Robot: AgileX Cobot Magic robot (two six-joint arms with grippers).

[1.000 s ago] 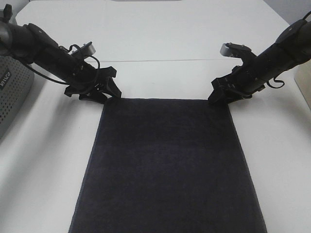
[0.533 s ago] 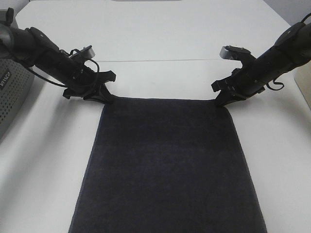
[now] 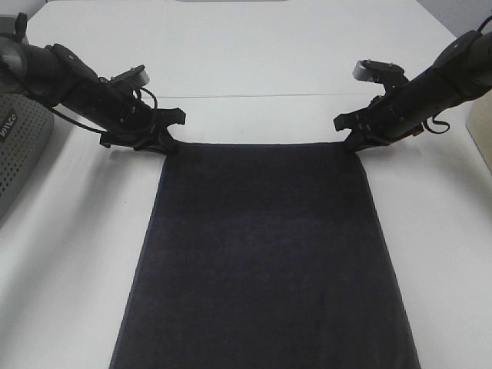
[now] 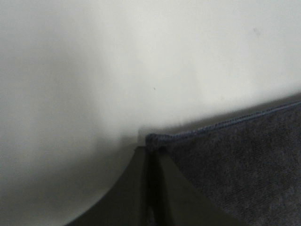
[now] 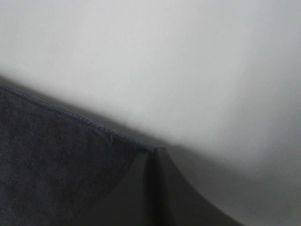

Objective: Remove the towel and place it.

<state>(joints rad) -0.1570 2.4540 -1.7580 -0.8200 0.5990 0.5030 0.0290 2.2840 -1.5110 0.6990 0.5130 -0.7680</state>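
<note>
Towel (image 3: 265, 254): big dark navy one, lying flat on the white table (image 3: 254, 54), long way running from the far edge between the two arms down toward the near edge of the high view
Far corners: each one has a gripper sitting right on it
Left gripper (image 3: 166, 144): jaws pressed together, pinching the far left corner, hemmed edge bunched right at the tips in the wrist view
Right gripper (image 3: 350, 144): same deal, jaws closed tight on the far right corner
Grey perforated basket (image 3: 19, 154): off at the left edge, well apart from the towel
</note>
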